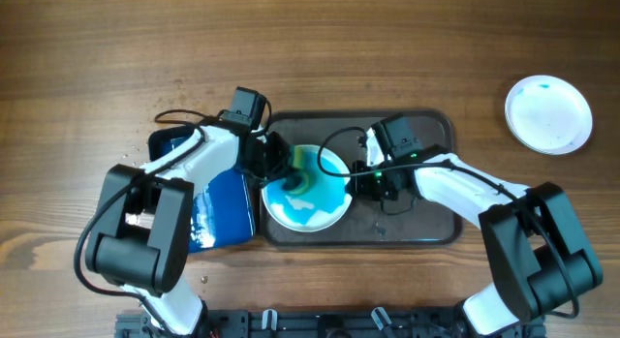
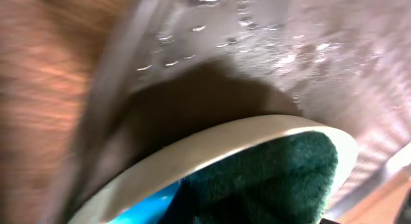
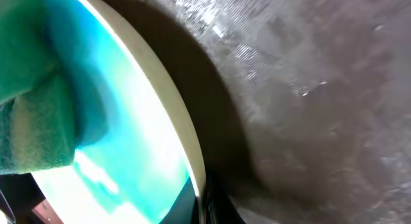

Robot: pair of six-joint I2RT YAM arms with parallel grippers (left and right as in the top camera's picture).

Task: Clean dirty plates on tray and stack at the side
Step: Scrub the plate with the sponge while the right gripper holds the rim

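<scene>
A white plate smeared with blue [image 1: 308,195] lies in the dark tray [image 1: 426,227]. My left gripper [image 1: 281,167] is shut on a green sponge [image 1: 306,171] and presses it on the plate's upper left part. The left wrist view shows the sponge [image 2: 270,179] against the plate rim [image 2: 192,153]. My right gripper [image 1: 360,180] is shut on the plate's right rim; the right wrist view shows the rim [image 3: 186,140] between its fingers, with the sponge [image 3: 32,121] at the left. A cleaner white plate [image 1: 548,113] lies on the table at the far right.
A blue bin stands on the table left of the tray, under my left arm. Water droplets speckle the tray floor [image 2: 257,31]. The wooden table [image 1: 97,47] surrounds the tray.
</scene>
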